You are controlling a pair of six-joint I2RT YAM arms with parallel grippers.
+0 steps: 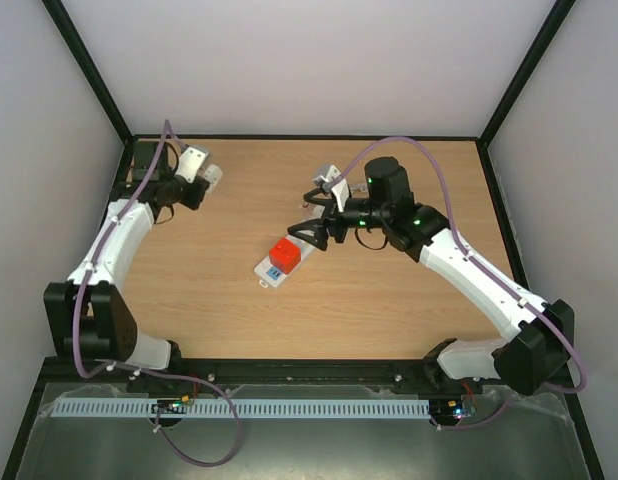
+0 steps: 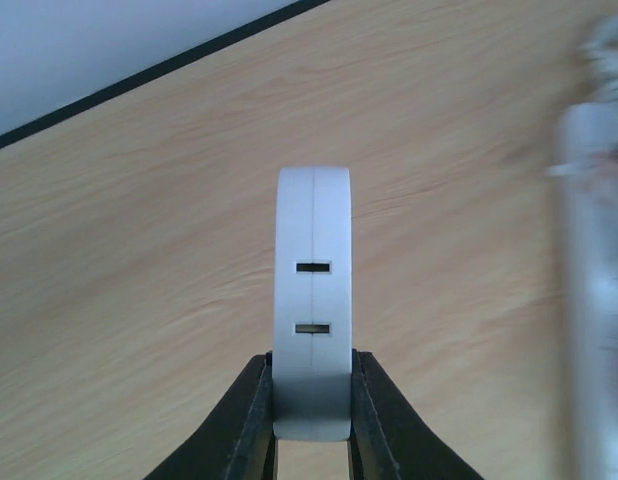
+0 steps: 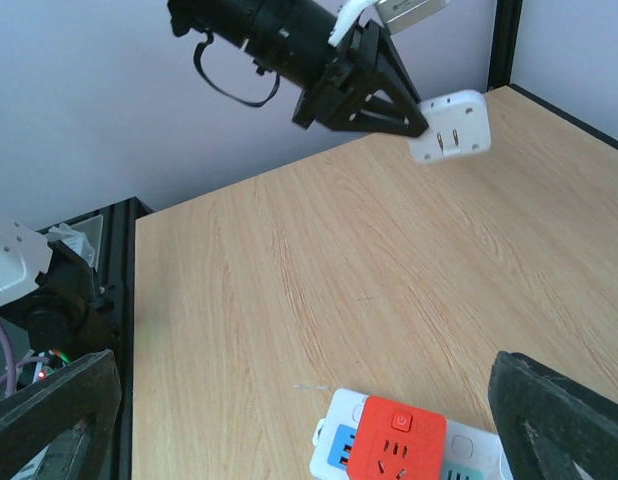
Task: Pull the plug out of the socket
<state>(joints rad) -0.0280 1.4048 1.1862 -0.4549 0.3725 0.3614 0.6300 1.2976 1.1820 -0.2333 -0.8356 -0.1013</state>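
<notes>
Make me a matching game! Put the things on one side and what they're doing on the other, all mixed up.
Things:
1. small white plastic plug
2. red cube-shaped plug
3. long white plastic power strip
4. right arm's fingers

States:
A. wide open
B. lying flat on the wooden table
C. pinched in the left arm's fingers, up off the table
D. sitting on the power strip

Pairs: 1-C, 2-D, 3-B, 4-A

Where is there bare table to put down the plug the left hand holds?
Bare wood: the table's near edge, between arm bases and socket, and the far middle, between the left hand with its plug and the open right hand. Crowded: centre, the right hand at the socket's far end by the red cube.
</notes>
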